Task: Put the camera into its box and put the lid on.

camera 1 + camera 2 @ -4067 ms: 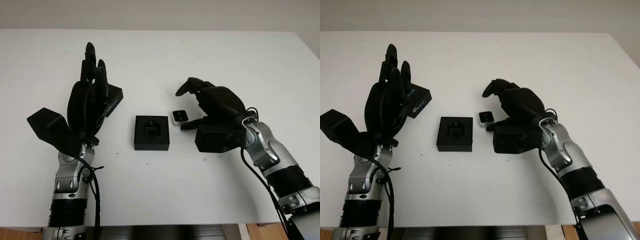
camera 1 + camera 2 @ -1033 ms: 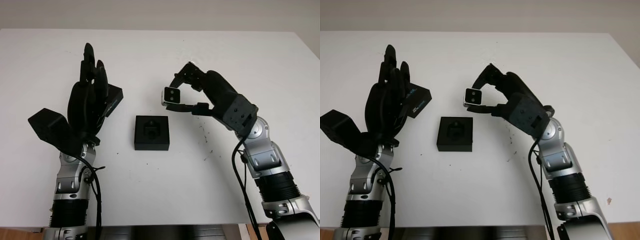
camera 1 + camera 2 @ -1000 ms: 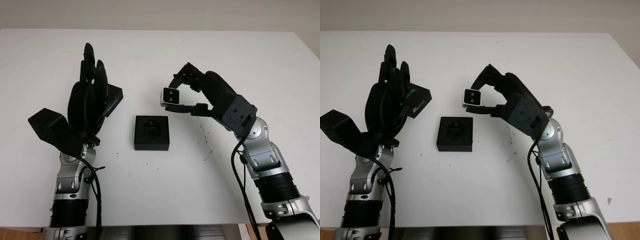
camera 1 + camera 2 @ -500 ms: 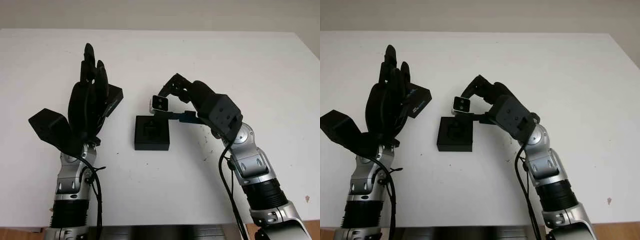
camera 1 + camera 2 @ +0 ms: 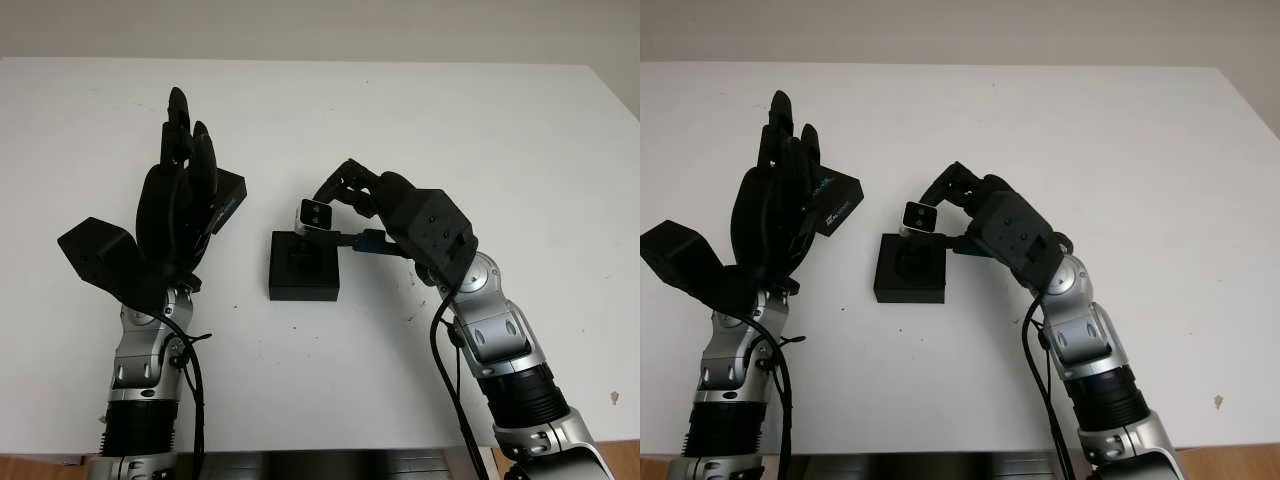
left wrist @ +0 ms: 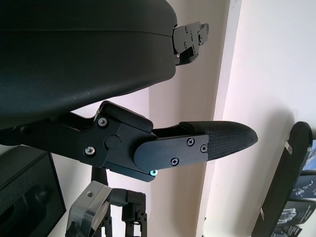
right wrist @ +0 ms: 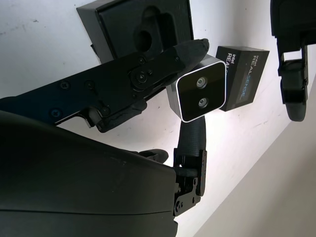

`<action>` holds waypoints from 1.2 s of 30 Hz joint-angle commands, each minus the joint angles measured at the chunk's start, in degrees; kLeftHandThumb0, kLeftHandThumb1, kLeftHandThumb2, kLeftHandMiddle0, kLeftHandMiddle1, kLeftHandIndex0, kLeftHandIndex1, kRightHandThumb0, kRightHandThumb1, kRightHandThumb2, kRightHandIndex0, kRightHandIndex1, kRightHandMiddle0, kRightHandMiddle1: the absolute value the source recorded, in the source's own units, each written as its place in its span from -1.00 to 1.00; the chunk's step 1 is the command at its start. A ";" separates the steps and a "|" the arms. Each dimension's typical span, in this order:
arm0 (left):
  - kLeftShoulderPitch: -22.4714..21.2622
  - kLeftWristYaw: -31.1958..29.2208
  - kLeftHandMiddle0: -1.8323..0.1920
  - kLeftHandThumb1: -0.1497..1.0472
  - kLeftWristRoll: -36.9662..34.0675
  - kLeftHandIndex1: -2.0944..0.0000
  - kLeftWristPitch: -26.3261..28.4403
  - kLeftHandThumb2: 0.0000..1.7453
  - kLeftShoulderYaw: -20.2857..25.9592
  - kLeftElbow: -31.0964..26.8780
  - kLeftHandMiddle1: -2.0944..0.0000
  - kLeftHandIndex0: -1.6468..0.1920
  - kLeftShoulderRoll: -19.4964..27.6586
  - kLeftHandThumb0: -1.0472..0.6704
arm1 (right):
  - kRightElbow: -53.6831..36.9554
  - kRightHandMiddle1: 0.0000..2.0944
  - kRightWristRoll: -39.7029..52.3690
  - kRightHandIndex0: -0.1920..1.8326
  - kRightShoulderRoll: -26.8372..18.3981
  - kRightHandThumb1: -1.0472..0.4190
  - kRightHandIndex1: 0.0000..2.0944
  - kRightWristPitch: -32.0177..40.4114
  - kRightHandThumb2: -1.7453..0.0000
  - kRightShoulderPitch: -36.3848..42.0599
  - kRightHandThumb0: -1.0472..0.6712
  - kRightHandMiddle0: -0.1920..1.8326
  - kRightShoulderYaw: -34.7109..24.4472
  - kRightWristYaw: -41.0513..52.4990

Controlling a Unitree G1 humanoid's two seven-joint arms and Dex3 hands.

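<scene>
The right robot hand (image 5: 345, 215) grips the small silver camera (image 5: 316, 214) above the open black box (image 5: 303, 266) on the white table (image 5: 420, 120). The left robot hand (image 5: 180, 205) is open, raised beside the black lid (image 7: 243, 78), printed "intel REALSENSE".

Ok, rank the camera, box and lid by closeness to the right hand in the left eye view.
1. camera: gripped in the right hand's fingers, over the box's far edge.
2. box: open, on the table just below the camera.
3. lid: farther to the left, behind the raised, open left hand.
</scene>
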 commanded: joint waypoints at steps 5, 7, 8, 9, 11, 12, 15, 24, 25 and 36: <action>0.38 -0.04 1.00 1.00 -0.12 1.00 -0.05 -0.38 -0.05 -0.88 1.00 1.00 -0.23 -0.68 | -1.71 0.81 -0.77 -0.49 -0.69 -0.94 -0.92 -1.46 0.94 1.00 -0.36 -0.52 0.77 0.18; 0.39 0.13 1.00 1.00 -0.05 1.00 0.09 -0.38 -0.04 -0.97 1.00 1.00 -0.26 -0.68 | -1.66 0.81 -1.18 -0.49 -0.75 -0.94 -0.92 -1.93 0.94 1.25 -0.36 -0.52 1.08 0.13; 0.39 0.21 1.00 1.00 -0.01 1.00 0.09 -0.38 -0.04 -0.97 1.00 1.00 -0.27 -0.68 | -1.65 0.81 -1.37 -0.49 -0.79 -0.94 -0.92 -2.12 0.94 1.34 -0.35 -0.52 1.23 0.16; 0.36 0.20 1.00 1.00 -0.03 1.00 0.02 -0.38 -0.03 -0.91 1.00 1.00 -0.28 -0.69 | -1.72 0.81 -1.49 -0.49 -0.82 -0.94 -0.92 -2.12 0.94 1.41 -0.35 -0.52 1.35 0.24; 0.32 0.20 1.00 1.00 0.01 1.00 -0.18 -0.38 -0.05 -0.79 1.00 1.00 -0.31 -0.68 | -1.89 0.81 -1.75 -0.49 -0.88 -0.94 -0.92 -2.14 0.94 1.53 -0.34 -0.52 1.55 0.37; 0.29 0.13 1.00 1.00 0.06 1.00 -0.32 -0.38 -0.08 -0.72 1.00 1.00 -0.29 -0.68 | -1.96 0.81 -1.90 -0.49 -0.89 -0.94 -0.92 -2.14 0.94 1.59 -0.34 -0.53 1.64 0.42; 0.38 0.24 1.00 1.00 0.43 1.00 -0.47 -0.37 -0.20 -0.74 1.00 1.00 -0.22 -0.69 | -1.89 0.82 -2.54 -0.49 -0.91 -0.94 -0.92 -2.50 0.94 1.81 -0.34 -0.54 2.01 0.22; 0.44 0.21 1.00 1.00 0.12 1.00 -0.18 -0.38 -0.17 -0.89 1.00 1.00 -0.28 -0.69 | -1.54 0.82 -3.26 -0.48 -0.27 -0.94 -0.92 -3.61 0.94 3.01 -0.32 -0.55 2.43 -0.89; 0.46 0.11 1.00 1.00 -0.01 1.00 -0.03 -0.38 -0.16 -0.94 1.00 1.00 -0.25 -0.69 | -1.47 0.82 -3.32 -0.48 -0.21 -0.94 -0.92 -3.81 0.94 3.15 -0.32 -0.55 2.50 -1.05; 0.53 0.03 1.00 1.00 -0.13 1.00 -0.05 -0.37 -0.16 -1.00 1.00 1.00 -0.30 -0.67 | -0.78 0.83 -4.20 -0.48 0.22 -0.94 -0.93 -4.29 0.94 4.26 -0.32 -0.57 2.93 -1.87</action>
